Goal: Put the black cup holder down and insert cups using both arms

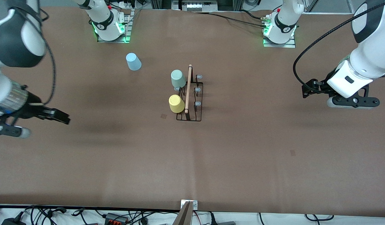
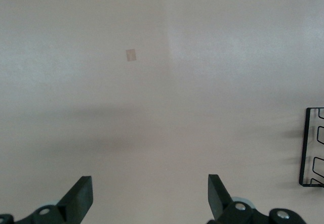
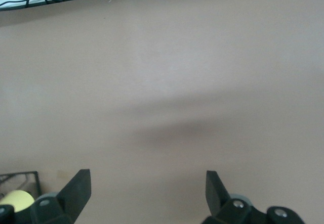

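The black cup holder (image 1: 198, 117) with its wooden rod handle (image 1: 188, 89) stands mid-table. A pale green cup (image 1: 177, 78) and a yellow cup (image 1: 176, 103) sit upside down on its pegs, on the side toward the right arm's end. The light blue cup (image 1: 133, 61) rests alone on the table, farther from the front camera, toward the right arm's base. My left gripper (image 1: 305, 90) (image 2: 149, 183) hangs open and empty over bare table at the left arm's end; the holder's edge (image 2: 310, 148) shows in its wrist view. My right gripper (image 1: 66, 118) (image 3: 147, 178) is open and empty at the other end.
Small tape marks (image 1: 163, 116) (image 1: 292, 152) lie on the brown table (image 1: 242, 162). Both arm bases (image 1: 111, 26) (image 1: 281, 29) stand along the edge farthest from the front camera. Cables and a bracket (image 1: 188, 206) line the nearest edge.
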Robot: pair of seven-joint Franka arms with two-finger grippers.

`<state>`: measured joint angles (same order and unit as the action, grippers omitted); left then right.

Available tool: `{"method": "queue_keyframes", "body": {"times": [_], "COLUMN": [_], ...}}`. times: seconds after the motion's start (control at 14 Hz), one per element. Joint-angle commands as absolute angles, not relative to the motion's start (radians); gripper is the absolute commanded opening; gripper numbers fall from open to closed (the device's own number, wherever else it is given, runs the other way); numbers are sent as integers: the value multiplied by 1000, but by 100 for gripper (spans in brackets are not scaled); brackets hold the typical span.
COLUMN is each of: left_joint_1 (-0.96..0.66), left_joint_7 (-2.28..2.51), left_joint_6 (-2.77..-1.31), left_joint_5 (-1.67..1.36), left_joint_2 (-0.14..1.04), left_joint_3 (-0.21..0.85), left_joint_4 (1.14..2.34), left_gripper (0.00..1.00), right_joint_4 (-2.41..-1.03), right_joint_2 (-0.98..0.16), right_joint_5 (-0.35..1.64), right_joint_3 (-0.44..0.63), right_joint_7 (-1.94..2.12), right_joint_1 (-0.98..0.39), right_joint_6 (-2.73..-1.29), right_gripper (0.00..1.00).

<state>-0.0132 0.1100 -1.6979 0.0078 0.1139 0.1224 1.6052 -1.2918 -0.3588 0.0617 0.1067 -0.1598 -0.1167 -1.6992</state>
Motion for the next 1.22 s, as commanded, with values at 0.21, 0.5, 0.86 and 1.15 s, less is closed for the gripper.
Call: {"method": "queue_keyframes", "body": {"times": [0.21, 0.5, 0.86, 1.15], "left_joint_1": [-12, -11, -9, -8], "left_joint_7": [95, 95, 94, 94], "left_joint_6": [-1674, -1674, -1672, -1672], "left_joint_5": [18, 18, 18, 17], "left_joint_2": [112, 112, 112, 112], "left_joint_3": [126, 126, 126, 126], "left_joint_4": [1588, 1588, 1588, 1588], "left_gripper": [100, 100, 100, 100], "right_joint_4": [-1371, -1393, -1636, -1689], "right_joint_2": [-265, -221, -66, -20], "right_joint_5": [46, 38, -9, -8], "right_joint_3": [63, 58, 55, 55], "right_joint_7": [17, 20, 28, 32], "right_joint_1": [23, 31, 25, 25], "right_joint_6": [-1684, -1654, -1753, -1749], "right_gripper": [100, 100, 100, 100]}}
